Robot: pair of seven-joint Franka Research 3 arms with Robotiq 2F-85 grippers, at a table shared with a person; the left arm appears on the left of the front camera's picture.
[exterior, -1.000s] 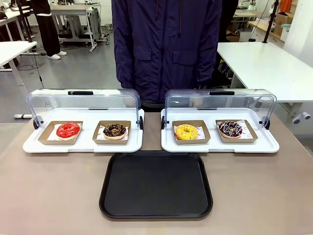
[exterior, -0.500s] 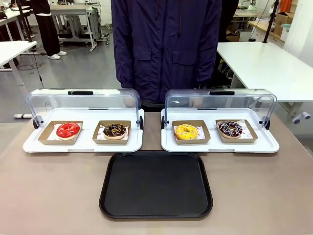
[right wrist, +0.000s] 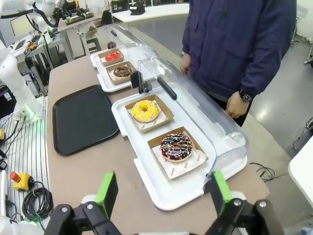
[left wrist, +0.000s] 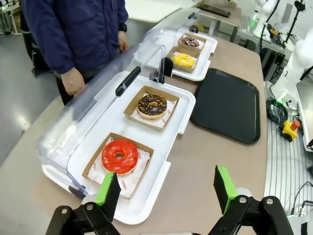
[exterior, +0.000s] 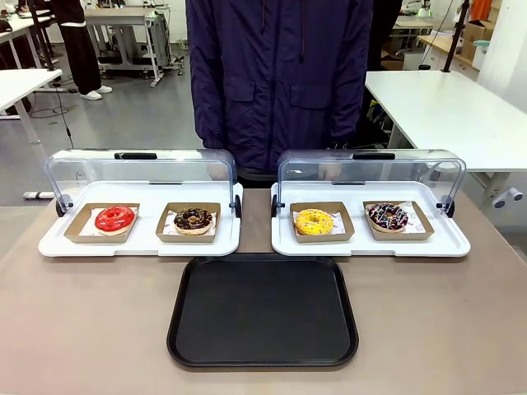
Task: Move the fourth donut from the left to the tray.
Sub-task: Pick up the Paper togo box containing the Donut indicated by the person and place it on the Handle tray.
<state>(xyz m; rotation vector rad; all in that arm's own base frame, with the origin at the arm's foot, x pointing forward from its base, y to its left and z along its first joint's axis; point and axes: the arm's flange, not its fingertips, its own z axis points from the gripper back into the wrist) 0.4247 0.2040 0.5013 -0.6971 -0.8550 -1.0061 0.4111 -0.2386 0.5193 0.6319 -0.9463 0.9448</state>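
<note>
Grey desk (exterior: 82, 329) carries two white display trays side by side, each with one clear lid swung up at the back. Four donuts sit in a row, each in its own brown holder, two per display tray. A red donut (exterior: 114, 219) and a crumb donut (exterior: 193, 220) are on the left display tray (exterior: 140, 245). A yellow donut (exterior: 314, 221) and the fourth donut (exterior: 387, 216) are on the right display tray (exterior: 370, 247).

The fourth donut, dark with white and pink drizzle, lies in the rightmost holder, apart from the tray (exterior: 263, 310). That one black tray lies on the robot's side, in front of the gap between the display trays. One person (exterior: 280, 74) in a dark jacket stands at the far side.

Two claws hover above the desk ends. The left claw (left wrist: 166, 182) is spread wide, gripping nothing, near the red donut. The right claw (right wrist: 163, 187) is likewise released, near the fourth donut.
</note>
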